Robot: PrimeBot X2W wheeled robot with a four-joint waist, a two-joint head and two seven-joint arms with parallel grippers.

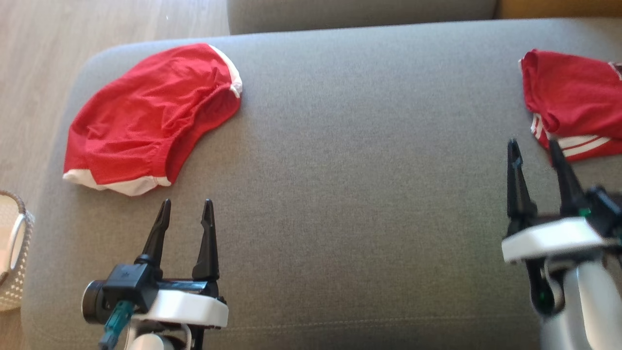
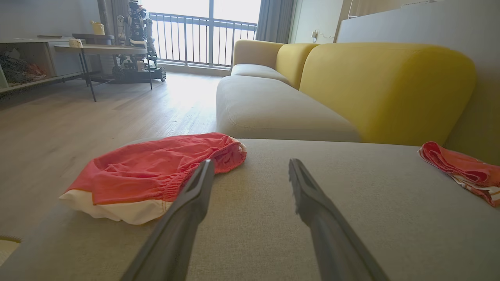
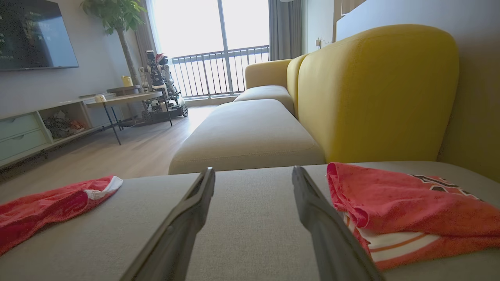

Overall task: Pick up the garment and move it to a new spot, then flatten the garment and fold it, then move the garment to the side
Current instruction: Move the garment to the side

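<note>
1. Two red garments lie well apart on the grey, coarse-weave sofa seat (image 1: 364, 170).
2. The left garment (image 1: 146, 116) is thin, wrinkled cloth with white hems and a rounded outline, at the seat's far left corner.
3. The right garment (image 1: 573, 102) is folded, with white stripes, at the right edge.
4. The left gripper (image 1: 187, 203) and right gripper (image 1: 533, 146) each have two dark, tapered fingers; both sets of jaws stand apart, holding nothing.

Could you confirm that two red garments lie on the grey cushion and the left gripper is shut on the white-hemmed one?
Not quite: the left gripper is open and empty, short of the red white-hemmed garment, as the head view shows. The rest holds.
</note>
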